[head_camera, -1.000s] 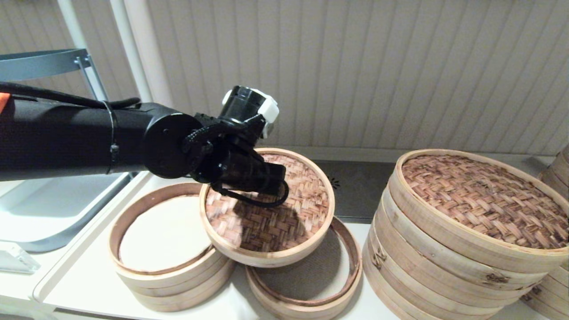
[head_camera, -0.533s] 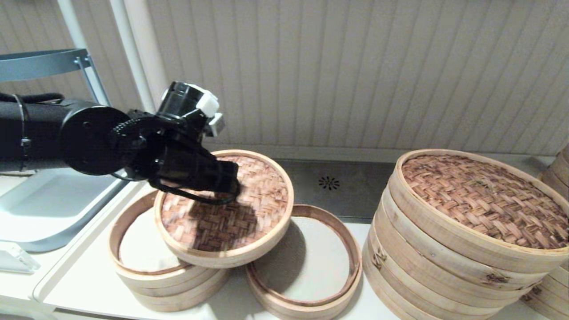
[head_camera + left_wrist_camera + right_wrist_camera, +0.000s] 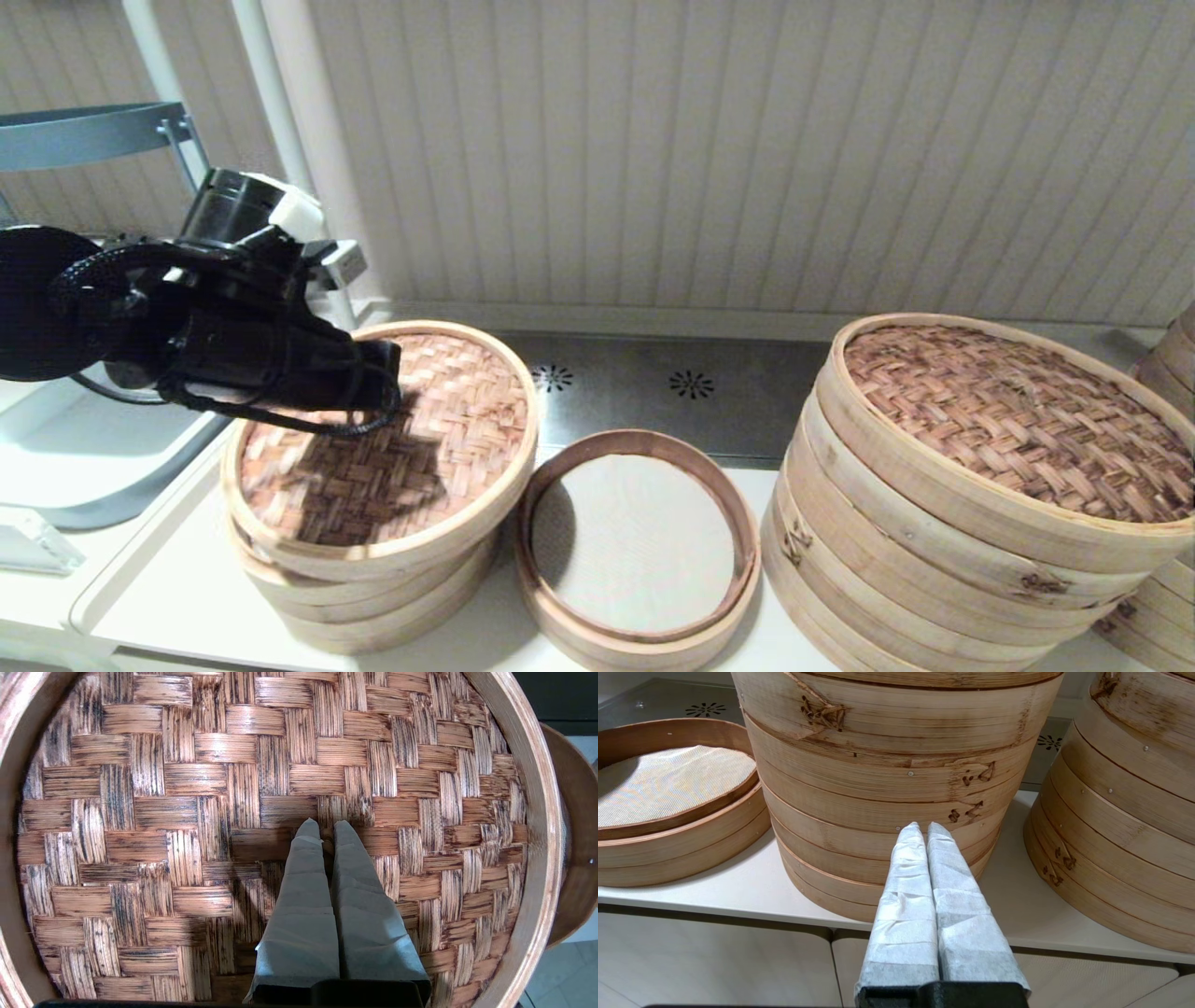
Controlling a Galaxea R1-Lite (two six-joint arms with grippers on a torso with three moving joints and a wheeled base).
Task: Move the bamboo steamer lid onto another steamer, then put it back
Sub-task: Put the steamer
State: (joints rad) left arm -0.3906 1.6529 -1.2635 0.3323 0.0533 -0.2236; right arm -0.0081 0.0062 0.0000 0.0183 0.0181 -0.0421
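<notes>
The bamboo steamer lid (image 3: 439,439), small with a reddish-brown woven top and pale rim, lies over the small three-ring steamer stack (image 3: 373,607) at the front left, hiding its liner. My left gripper (image 3: 387,387) is over the lid's middle, shut on its tiny centre loop; in the left wrist view the lid (image 3: 187,788) fills the picture and the gripper (image 3: 327,828) has its two wrapped fingers pinched together on the weave. The right gripper (image 3: 923,830) is shut and empty, parked low in front of the counter; it does not show in the head view.
A lower small basket (image 3: 719,607) with a dark-brown inner rim and mesh liner stands uncovered just right of the stack. The very large stack with its big woven lid (image 3: 1008,420) fills the right side, another large stack (image 3: 1134,812) beyond it. A grey tray (image 3: 84,448) sits far left.
The left gripper has carried the lid leftward, off the low dark-rimmed basket, and brought it over the three-ring stack. The low basket's liner is now uncovered.
</notes>
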